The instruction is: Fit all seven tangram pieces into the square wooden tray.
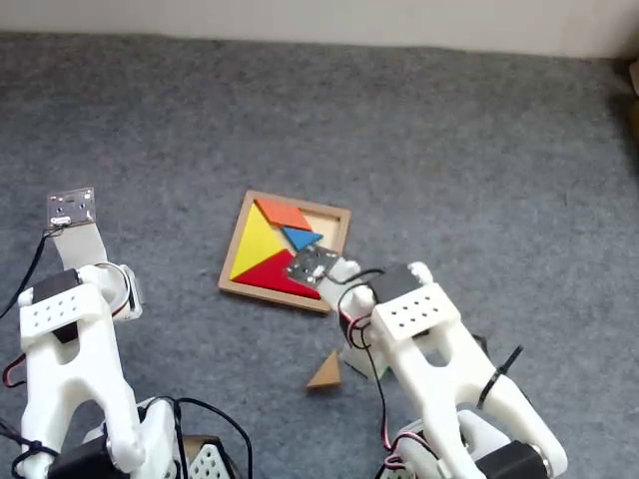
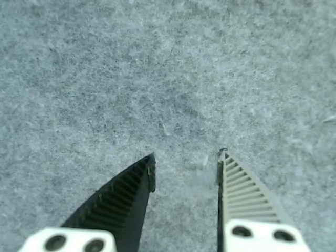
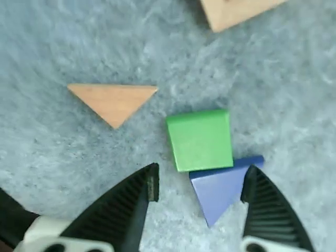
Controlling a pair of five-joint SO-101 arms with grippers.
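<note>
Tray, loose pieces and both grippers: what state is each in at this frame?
tray: partly filled, four pieces visible inside.
wood triangle: loose on carpet.
blue triangle: loose on carpet.
green square: loose on carpet, against blue triangle.
left gripper: open, over carpet.
right gripper: open, over green square.

**White shells, black teeth**

Here I am, two arms side by side. My left arm wears a blocky white plastic shell with rows of small round holes on top, and my right arm matches it. Black cables loop off the right one, a red wire runs lower down, and a black tie sticks out at its side. There's a small grey board at the left wrist, dotted with screws. Now my left gripper: one black ridged finger, one pale ridged finger, white mounts with round screw holes. And my right gripper: both fingers black, ridged, tapering to points.
</note>
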